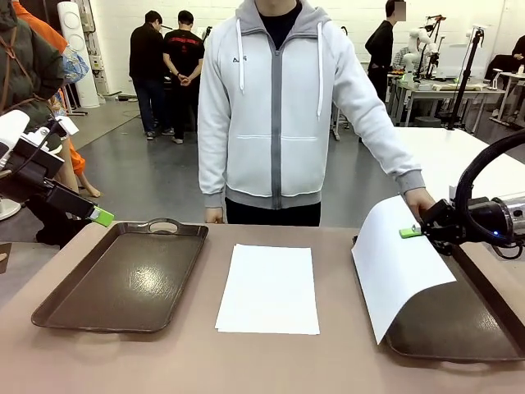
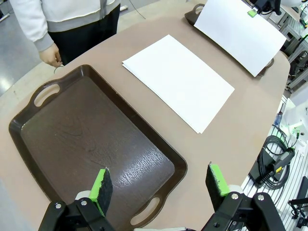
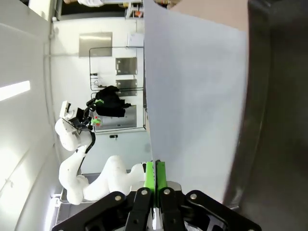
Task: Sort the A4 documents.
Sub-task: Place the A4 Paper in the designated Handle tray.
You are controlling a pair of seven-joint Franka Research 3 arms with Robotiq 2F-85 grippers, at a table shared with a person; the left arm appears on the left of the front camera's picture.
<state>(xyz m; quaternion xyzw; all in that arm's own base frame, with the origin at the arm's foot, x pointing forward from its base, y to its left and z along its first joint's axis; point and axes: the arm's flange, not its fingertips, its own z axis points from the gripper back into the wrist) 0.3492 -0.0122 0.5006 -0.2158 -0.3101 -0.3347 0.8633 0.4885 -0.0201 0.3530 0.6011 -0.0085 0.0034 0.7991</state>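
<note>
A flat stack of A4 documents [image 1: 269, 289] [image 2: 178, 79] lies on the table between two dark brown trays. My right gripper [image 1: 410, 232] [image 3: 155, 175] is shut on the right edge of one white sheet [image 1: 398, 263] [image 3: 192, 96]. That sheet hangs tilted over the left part of the right tray [image 1: 459, 328] [image 3: 274, 120], and it also appears far off in the left wrist view [image 2: 240, 31]. My left gripper [image 1: 102, 217] [image 2: 159, 183] is open and holds nothing. It hovers above the near end of the left tray [image 1: 123, 279] [image 2: 86, 139], which has nothing in it.
A person in a grey hoodie stands at the far side. One hand [image 1: 420, 201] rests by the right tray's far edge, the other hand [image 1: 213, 215] [image 2: 50, 57] near the left tray's handle. Cables [image 2: 274, 154] hang beside the table edge.
</note>
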